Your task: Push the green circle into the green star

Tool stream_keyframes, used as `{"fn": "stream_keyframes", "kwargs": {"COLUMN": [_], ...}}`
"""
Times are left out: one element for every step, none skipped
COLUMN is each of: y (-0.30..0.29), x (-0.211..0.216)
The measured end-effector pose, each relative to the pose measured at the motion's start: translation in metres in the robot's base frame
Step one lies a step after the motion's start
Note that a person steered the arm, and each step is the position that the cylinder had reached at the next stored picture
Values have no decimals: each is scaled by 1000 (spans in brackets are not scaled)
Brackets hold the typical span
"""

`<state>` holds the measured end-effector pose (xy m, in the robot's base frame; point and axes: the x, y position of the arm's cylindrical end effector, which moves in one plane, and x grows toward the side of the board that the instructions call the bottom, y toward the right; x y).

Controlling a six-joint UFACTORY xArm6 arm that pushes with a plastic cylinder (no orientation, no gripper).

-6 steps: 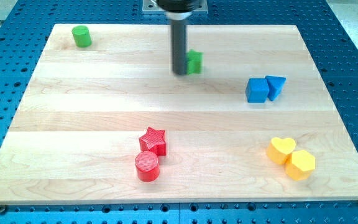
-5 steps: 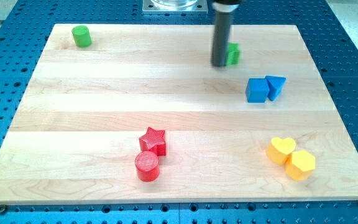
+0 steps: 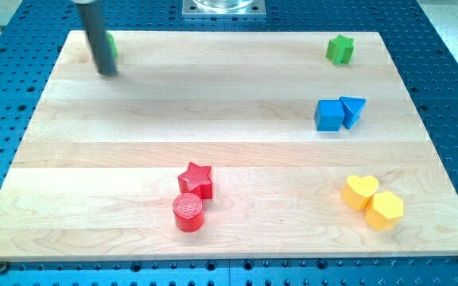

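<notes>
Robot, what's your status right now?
My tip at the view's top left, covering most of the green circle. Green star far off, top right. Nothing between them.

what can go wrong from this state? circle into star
1. The green circle is mostly hidden behind my tip, near the board's top-left edge; a skewed push could send it off.
2. The green star sits far across, near the top-right edge, so the circle may slip off line on the long push.

My tip (image 3: 107,73) low, view's top-left.
</notes>
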<state>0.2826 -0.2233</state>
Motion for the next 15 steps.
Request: {"fn": "stream_keyframes", "kwargs": {"y": [-26,-53,20,132,104,49,32,28,30,39,10,62,112,139,205], "x": [-30,-56,-67,-50,-42,-43,-43,-43,-43,-55,-55,-52,-37,-5,-2]}}
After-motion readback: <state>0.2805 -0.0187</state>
